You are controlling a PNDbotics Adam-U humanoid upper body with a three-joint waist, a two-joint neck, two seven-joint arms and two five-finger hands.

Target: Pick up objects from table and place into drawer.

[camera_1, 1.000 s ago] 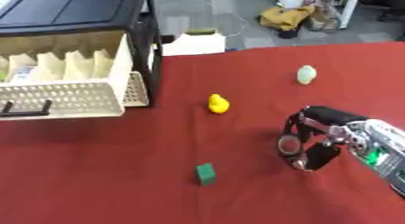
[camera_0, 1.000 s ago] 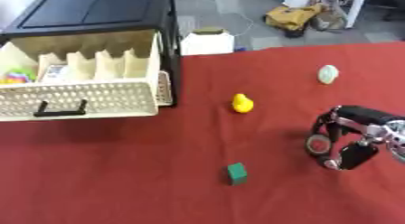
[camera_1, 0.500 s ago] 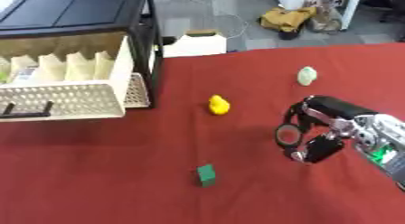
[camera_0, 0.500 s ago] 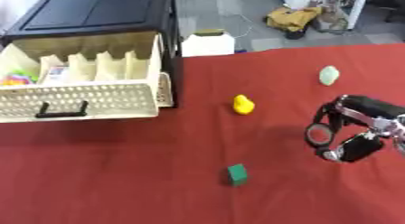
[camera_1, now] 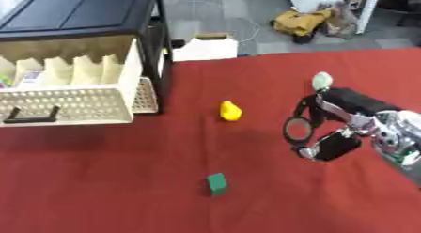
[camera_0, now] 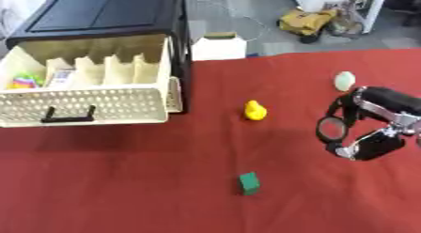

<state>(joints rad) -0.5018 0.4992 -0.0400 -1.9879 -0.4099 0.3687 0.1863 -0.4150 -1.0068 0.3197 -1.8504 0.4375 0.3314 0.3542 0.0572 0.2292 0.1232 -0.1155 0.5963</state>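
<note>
Progress: drawer [camera_0: 90, 103] stands pulled out, far left of the robot hand, with a few coloured items already inside; three things are left on the red worktop [camera_0: 123, 190].
Robot hand: right robot hand [camera_1: 329, 128] hovers with fingers curled, grasping a dark ring-shaped object.
Duck: yellow duck [camera_0: 256, 110] just left of it.
Block: green block [camera_0: 249, 182] lower left.
Pale object: pale green object [camera_0: 345, 80] just beyond the fingers.
Left hand: unseen.

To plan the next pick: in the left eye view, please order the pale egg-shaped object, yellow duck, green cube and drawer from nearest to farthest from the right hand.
From the right hand:
1. Pale egg-shaped object, just behind it.
2. Yellow duck, to its left.
3. Green cube, front left.
4. Drawer, far left.
</note>
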